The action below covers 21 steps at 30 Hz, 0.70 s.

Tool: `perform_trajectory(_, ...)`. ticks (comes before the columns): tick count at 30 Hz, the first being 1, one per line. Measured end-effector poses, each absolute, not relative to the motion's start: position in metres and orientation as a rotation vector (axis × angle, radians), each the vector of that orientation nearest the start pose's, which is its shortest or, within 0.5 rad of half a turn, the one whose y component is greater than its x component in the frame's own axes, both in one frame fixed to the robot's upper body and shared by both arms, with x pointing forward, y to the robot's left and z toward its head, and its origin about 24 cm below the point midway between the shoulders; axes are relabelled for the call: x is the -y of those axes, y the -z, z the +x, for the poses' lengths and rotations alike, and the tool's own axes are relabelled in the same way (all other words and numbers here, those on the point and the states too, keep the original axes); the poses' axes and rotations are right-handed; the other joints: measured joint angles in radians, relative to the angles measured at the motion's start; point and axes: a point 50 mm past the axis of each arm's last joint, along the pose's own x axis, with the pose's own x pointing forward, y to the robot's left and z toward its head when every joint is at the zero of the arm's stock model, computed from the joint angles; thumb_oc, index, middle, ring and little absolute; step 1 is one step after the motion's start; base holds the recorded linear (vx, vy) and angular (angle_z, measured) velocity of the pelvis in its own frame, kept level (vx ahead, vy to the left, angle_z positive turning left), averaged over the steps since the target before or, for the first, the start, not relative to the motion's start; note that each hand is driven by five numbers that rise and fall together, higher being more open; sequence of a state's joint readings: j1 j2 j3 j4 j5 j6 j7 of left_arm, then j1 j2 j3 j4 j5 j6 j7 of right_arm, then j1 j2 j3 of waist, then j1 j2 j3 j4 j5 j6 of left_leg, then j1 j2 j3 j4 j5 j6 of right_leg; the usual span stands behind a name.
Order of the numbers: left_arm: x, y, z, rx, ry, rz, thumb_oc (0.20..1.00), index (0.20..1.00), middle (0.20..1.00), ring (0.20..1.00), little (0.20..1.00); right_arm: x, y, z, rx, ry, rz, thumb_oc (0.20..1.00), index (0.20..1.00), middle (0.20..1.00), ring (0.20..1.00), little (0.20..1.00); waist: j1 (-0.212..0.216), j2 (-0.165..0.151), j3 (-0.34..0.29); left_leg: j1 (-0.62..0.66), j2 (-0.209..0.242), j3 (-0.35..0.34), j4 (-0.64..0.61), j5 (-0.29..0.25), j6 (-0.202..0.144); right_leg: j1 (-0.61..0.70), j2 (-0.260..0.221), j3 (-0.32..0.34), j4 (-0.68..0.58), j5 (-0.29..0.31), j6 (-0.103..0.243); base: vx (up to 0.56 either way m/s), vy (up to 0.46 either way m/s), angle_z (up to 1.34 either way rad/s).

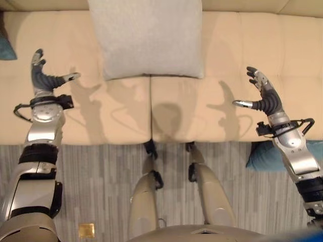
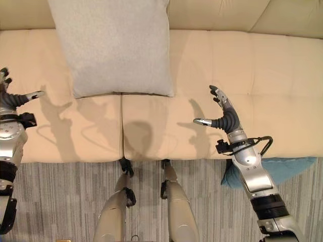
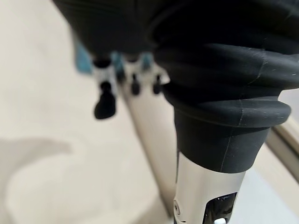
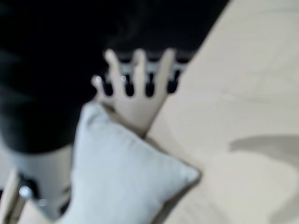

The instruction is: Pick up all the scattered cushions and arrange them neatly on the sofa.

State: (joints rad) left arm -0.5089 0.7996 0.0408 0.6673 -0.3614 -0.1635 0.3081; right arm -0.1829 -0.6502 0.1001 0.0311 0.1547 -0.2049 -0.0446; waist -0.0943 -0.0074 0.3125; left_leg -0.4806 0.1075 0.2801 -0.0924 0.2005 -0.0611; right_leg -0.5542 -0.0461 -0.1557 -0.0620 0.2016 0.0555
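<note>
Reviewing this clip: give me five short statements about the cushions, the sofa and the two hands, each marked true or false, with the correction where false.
1. A grey cushion leans against the sofa backrest. True.
2. The right hand grips the grey cushion. False: it is open over the seat, holding nothing.
3. A teal cushion lies on the floor by the robot's right arm. True.
4. The left hand holds a teal cushion. False: it is open and empty above the seat.
5. Three cushions sit lined up along the sofa back. False: the grey one is at the middle, and a second teal cushion shows at the left edge.
</note>
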Motion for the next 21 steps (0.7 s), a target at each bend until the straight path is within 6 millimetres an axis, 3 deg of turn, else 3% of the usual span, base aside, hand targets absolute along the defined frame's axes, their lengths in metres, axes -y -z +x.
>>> perform_trajectory(2,-0.357,-0.131,0.302,0.132,-0.602,0.297,1.000,1.000,1.000,1.000,1.000,0.230,-0.117,0.278,0.276,-0.107,-0.491,1.000,1.000,1.000,1.000,1.000,-0.001,0.005,0.000,0.052,-0.001,-0.008,0.000,-0.010,-0.003,0.058,0.000,-0.009,0.000,-0.014,-0.008,-0.03,0.020,0.11)
perform_trajectory(6,-0.329,-0.041,0.269,-0.127,-0.448,0.274,1.000,1.000,1.000,1.000,1.000,0.255,-0.062,0.266,0.020,-0.081,-0.554,1.000,1.000,1.000,1.000,1.000,0.002,0.024,-0.033,0.145,-0.002,-0.025,0.000,-0.030,-0.012,0.164,-0.010,-0.040,0.009,-0.051,-0.005,0.05,0.051,0.22)
perform_trajectory(7,-0.315,-0.010,0.253,-0.230,-0.368,0.285,1.000,1.000,1.000,1.000,1.000,0.265,-0.028,0.258,-0.121,-0.054,-0.544,1.000,1.000,1.000,1.000,1.000,-0.001,0.029,-0.040,0.204,-0.003,-0.043,0.000,-0.038,-0.020,0.233,-0.012,-0.054,0.005,-0.057,-0.007,0.07,0.069,0.36)
perform_trajectory(8,-0.293,0.026,0.229,-0.362,-0.243,0.310,1.000,1.000,1.000,1.000,1.000,0.283,0.020,0.230,-0.371,-0.036,-0.568,1.000,1.000,1.000,1.000,1.000,0.005,0.039,-0.087,0.266,-0.002,-0.046,0.000,-0.061,-0.019,0.303,-0.014,-0.057,0.001,-0.084,0.006,0.07,0.055,0.27)
perform_trajectory(10,-0.289,0.061,0.186,-0.515,-0.212,0.254,1.000,1.000,1.000,1.000,1.000,0.296,0.057,0.196,-0.566,-0.012,-0.574,1.000,1.000,1.000,1.000,1.000,-0.001,0.043,-0.168,0.306,-0.006,-0.041,0.000,-0.084,-0.024,0.338,-0.018,-0.056,-0.001,-0.096,0.005,0.05,0.031,-0.02)
perform_trajectory(11,-0.283,0.078,0.173,-0.586,-0.213,0.205,1.000,1.000,1.000,1.000,1.000,0.303,0.075,0.181,-0.683,0.010,-0.574,1.000,1.000,1.000,1.000,1.000,-0.004,0.043,-0.176,0.352,-0.008,-0.041,0.000,-0.086,-0.020,0.389,-0.020,-0.056,-0.010,-0.094,0.005,0.05,-0.007,-0.09)
perform_trajectory(12,-0.275,0.096,0.158,-0.676,-0.187,0.157,1.000,1.000,1.000,1.000,1.000,0.308,0.088,0.157,-0.795,0.001,-0.594,1.000,1.000,1.000,1.000,1.000,-0.002,0.047,-0.228,0.370,-0.007,-0.037,-0.004,-0.105,-0.019,0.401,-0.019,-0.055,-0.007,-0.114,0.012,0.05,-0.021,-0.05)
perform_trajectory(14,-0.281,0.107,0.138,-0.763,-0.198,0.153,1.000,1.000,1.000,1.000,1.000,0.300,0.098,0.146,-0.831,-0.019,-0.568,1.000,1.000,1.000,1.000,1.000,-0.015,0.029,-0.270,0.381,0.000,-0.038,-0.005,-0.115,-0.030,0.406,-0.012,-0.050,0.003,-0.122,0.008,0.10,-0.077,-0.10)
perform_trajectory(21,-0.272,0.128,0.115,-0.912,-0.162,0.143,1.000,1.000,1.000,1.000,1.000,0.298,0.117,0.112,-0.967,-0.024,-0.551,1.000,1.000,1.000,1.000,1.000,-0.027,0.006,-0.289,0.454,0.028,-0.065,-0.002,-0.117,-0.037,0.495,0.016,-0.067,-0.001,-0.141,-0.006,0.02,-0.062,0.09)
